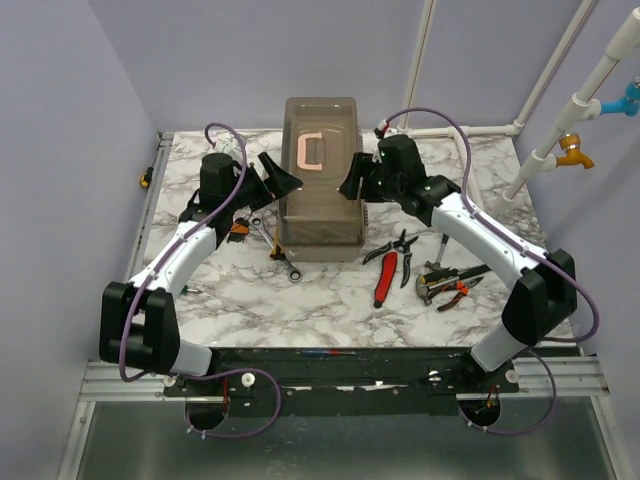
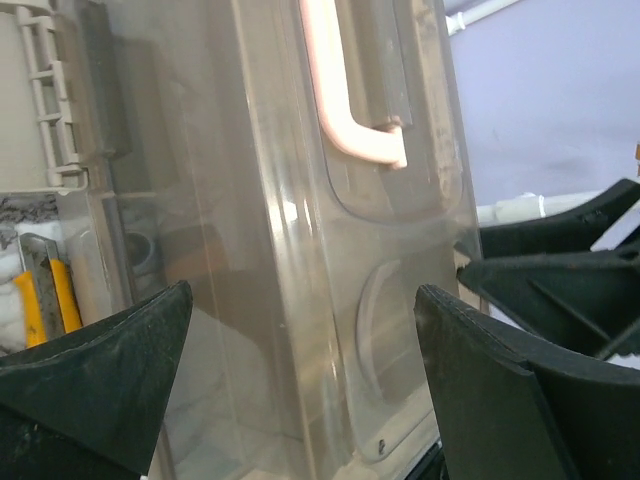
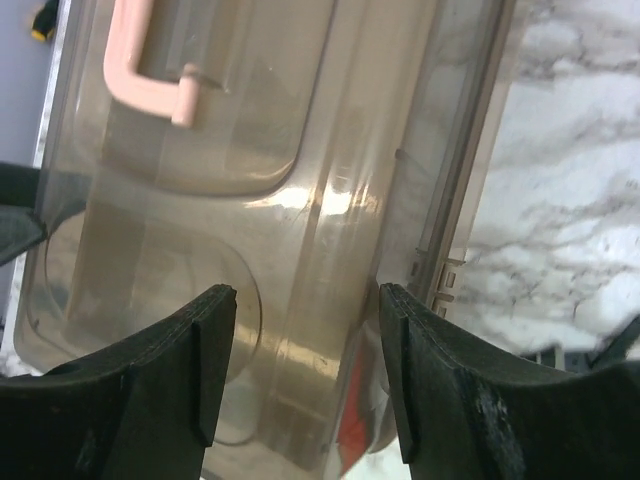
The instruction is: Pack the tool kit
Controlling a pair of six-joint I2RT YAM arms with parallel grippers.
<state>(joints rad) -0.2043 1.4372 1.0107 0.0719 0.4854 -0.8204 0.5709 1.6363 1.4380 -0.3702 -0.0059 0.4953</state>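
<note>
One toolbox point(image 1: 320, 205), one wrench point(image 1: 290, 268), one red cutter point(image 1: 384, 282), one black pliers point(image 1: 401, 246); perhaps three heaped tools point(image 1: 450, 285).

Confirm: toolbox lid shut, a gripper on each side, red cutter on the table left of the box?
No. The red cutter lies on the table right of the toolbox, as the top external view shows. Lid shut, left gripper and right gripper flanking it: correct.

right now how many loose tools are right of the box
5, I think: black pliers nearest the box, red cutter in front of them, then hammer, orange-handled pliers and a thin dark tool overlapping farther right. The right arm may hide more.
</note>
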